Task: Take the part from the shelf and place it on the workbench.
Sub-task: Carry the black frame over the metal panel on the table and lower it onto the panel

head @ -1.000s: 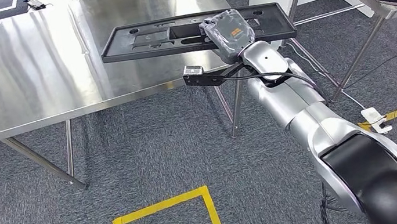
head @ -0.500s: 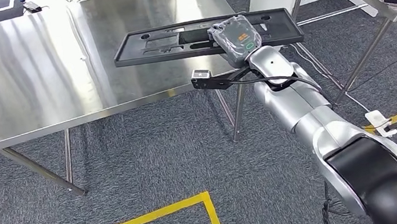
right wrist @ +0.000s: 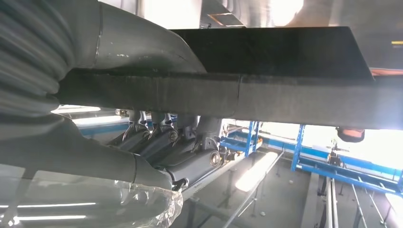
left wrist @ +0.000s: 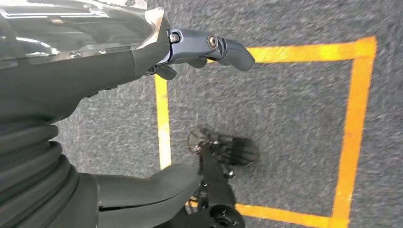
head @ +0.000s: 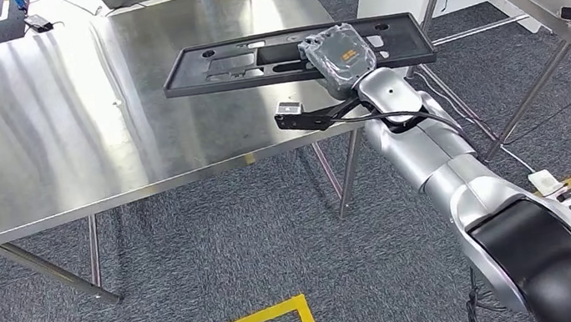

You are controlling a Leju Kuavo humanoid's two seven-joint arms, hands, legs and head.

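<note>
Currently, the right hand [head: 339, 54] grips the long black plastic panel [head: 251, 59] off-centre, above the steel tabletop [head: 73, 115]'s near right corner. Risk: its unsupported long end may sag or twist loose. The left hand [left wrist: 199, 50] hangs empty, fingers extended.

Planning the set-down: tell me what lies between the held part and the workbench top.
Nothing: in the head view the black part hangs over bare steel workbench, held by the right hand.
</note>
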